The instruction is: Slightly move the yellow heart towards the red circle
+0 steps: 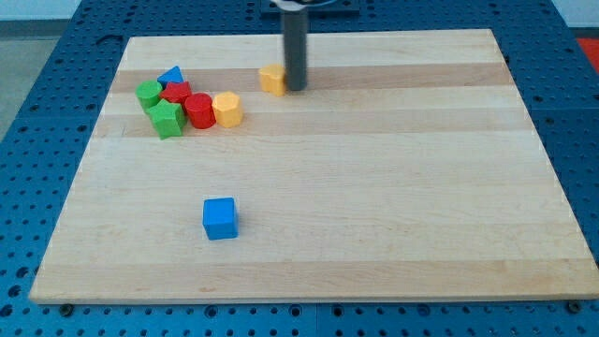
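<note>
Tip (pixel 296 89) touching yellow heart (pixel 272 80) right side | red circle (pixel 198 109) left | jaws: none visible

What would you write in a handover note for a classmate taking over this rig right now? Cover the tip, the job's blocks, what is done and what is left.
My tip is down on the board, touching or nearly touching the right side of the yellow heart.
The red circle sits to the heart's lower left, in the cluster at the view's upper left, with a yellow hexagon against its right side.
Done: tip placed behind the heart, on the side away from the circle.
Left: a short push toward the view's lower left; stop well before the hexagon.
</note>
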Robot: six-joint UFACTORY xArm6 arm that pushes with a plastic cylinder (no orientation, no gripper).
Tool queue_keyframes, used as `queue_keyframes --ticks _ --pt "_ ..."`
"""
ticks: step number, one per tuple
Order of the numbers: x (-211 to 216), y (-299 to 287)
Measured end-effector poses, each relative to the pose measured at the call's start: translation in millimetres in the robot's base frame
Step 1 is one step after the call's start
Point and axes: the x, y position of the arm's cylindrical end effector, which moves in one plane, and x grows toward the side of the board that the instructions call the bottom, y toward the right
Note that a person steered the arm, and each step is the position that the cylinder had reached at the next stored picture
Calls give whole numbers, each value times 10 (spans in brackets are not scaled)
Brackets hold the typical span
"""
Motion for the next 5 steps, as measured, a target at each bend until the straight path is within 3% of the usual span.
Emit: queue_keyframes --ticks 2,4,5 --pt "-64 -722" --pt "-389 -480" --pt "-649 -649"
